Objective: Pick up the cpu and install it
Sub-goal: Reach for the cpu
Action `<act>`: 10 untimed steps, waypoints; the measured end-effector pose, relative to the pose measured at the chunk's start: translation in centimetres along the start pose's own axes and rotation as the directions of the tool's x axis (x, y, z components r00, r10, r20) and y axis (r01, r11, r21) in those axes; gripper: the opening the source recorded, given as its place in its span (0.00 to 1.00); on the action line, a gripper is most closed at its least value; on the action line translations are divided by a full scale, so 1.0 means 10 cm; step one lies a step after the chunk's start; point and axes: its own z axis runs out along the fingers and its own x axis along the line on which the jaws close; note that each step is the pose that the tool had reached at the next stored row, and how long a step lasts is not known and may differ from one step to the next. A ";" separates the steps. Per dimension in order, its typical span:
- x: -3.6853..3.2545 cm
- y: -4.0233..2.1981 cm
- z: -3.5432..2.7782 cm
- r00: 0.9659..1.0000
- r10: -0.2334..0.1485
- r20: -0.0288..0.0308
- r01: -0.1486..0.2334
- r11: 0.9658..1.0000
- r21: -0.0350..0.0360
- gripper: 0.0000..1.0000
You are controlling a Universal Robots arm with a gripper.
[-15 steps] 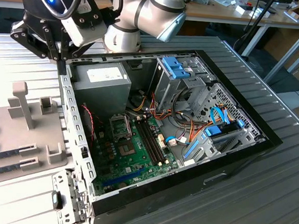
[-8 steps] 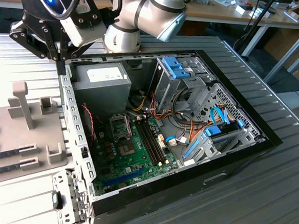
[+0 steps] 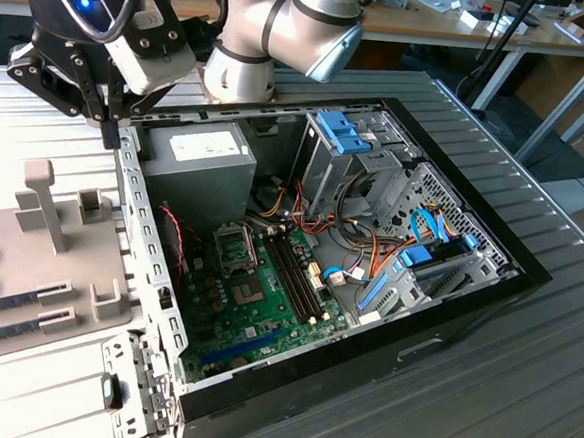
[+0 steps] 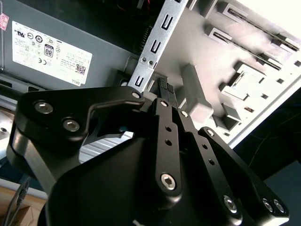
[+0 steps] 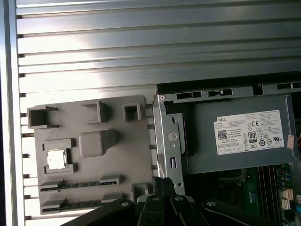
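The cpu (image 5: 57, 159), a small silver square with a thin green rim, lies in a pocket of the grey holder tray (image 5: 113, 122) beside the open computer case. My gripper (image 5: 164, 184) hovers over the case's metal side rail (image 5: 168, 136), between the tray and the power supply, some way from the cpu. Its black fingers (image 4: 163, 94) are pressed together with nothing between them. In the exterior view the gripper (image 3: 111, 126) hangs at the case's far corner on the exterior view's left. On the motherboard, the socket (image 3: 247, 294) lies below its raised metal frame (image 3: 236, 247).
Two long green memory sticks (image 5: 77, 185) lie in tray slots near the cpu. The grey power supply (image 3: 198, 157) fills the case's back corner. Drive cages with blue clips (image 3: 343, 132) and bundled cables (image 3: 370, 255) crowd the exterior view's right half of the case. A ribbed metal table (image 3: 522, 375) surrounds everything.
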 end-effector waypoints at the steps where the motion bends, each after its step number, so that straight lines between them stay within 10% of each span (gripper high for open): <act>1: 0.003 0.000 0.001 1.000 0.000 0.000 0.000 1.000 0.000 0.10; 10: 0.024 -0.002 0.009 1.000 0.000 0.000 0.000 1.000 0.000 0.10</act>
